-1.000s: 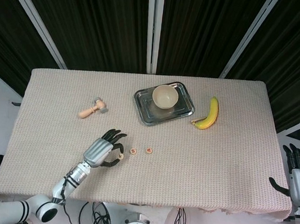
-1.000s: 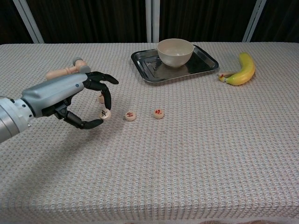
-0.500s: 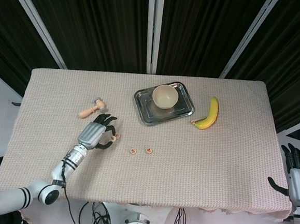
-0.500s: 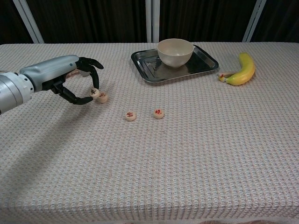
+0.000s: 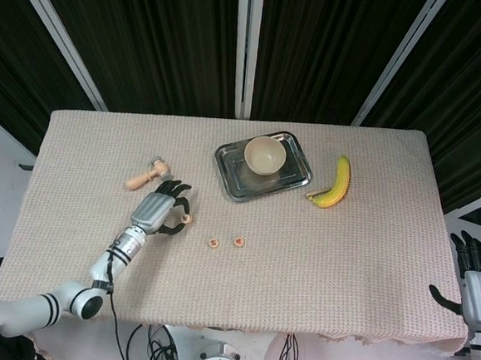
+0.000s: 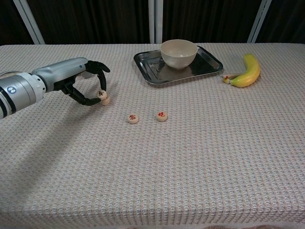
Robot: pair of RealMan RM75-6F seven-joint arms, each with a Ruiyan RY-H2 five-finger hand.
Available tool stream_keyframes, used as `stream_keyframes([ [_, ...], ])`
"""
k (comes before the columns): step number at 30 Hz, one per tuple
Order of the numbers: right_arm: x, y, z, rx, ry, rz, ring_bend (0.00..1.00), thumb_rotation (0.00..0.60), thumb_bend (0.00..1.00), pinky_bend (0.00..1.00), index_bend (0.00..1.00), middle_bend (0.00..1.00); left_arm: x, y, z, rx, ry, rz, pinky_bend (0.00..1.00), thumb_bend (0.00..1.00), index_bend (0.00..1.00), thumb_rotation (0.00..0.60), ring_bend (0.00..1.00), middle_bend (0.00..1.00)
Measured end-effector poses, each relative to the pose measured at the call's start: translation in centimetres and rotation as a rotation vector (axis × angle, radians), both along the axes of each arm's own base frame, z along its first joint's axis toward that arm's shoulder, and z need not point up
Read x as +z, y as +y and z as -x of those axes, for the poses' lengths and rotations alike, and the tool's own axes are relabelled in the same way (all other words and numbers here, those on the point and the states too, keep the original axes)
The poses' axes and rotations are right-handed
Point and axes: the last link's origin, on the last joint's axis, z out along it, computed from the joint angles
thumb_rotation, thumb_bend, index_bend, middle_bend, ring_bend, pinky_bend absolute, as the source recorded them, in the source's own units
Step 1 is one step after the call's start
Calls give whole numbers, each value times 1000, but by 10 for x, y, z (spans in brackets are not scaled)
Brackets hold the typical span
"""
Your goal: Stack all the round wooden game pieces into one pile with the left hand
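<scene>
Four discs in play, judging from both views. Left hand [image 6: 86, 82] pinches one disc [image 6: 100, 94] by its rim between thumb and a fingertip, right over a second disc [image 6: 105, 100] lying on the cloth left of and nearer than the tray [image 6: 212, 61]. Whether the held one already touches the lower one, I can't tell. Two loose discs [image 6: 133, 118] and [image 6: 162, 116] sit side by side, nearer than the tray and well apart from it.

Handling, my read: small, light, rigid wood, smooth faces. They won't deform, but they'll skid on each other, and the woven cloth gives a slightly uneven base. Best hold is an edge pinch across the rim, face kept level (a tilted drop will slide off). Release low, then lift the fingers straight up so they don't drag the pile.

Right hand [image 5: 476, 280] hangs off the table edge far right of the tray, fingers apart, holding nothing.
</scene>
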Motion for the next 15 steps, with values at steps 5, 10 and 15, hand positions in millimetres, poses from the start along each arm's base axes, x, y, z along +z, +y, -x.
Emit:
stream_keyframes([
  [5, 0, 0, 2, -5, -1, 1, 0, 600, 127, 0, 0, 0, 0, 1, 1, 6, 2, 5, 0, 365, 460, 600, 0, 106],
  [10, 0, 1, 3, -4, -3, 9, 0, 600, 128, 0, 0, 0, -3, 2, 1, 10, 3, 13, 0, 366, 455, 600, 0, 105],
  [15, 0, 1, 3, -8, 1, 10, 0, 600, 129, 0, 0, 0, -5, 3, 0, 3, 5, 9, 0, 366, 451, 600, 0, 105],
])
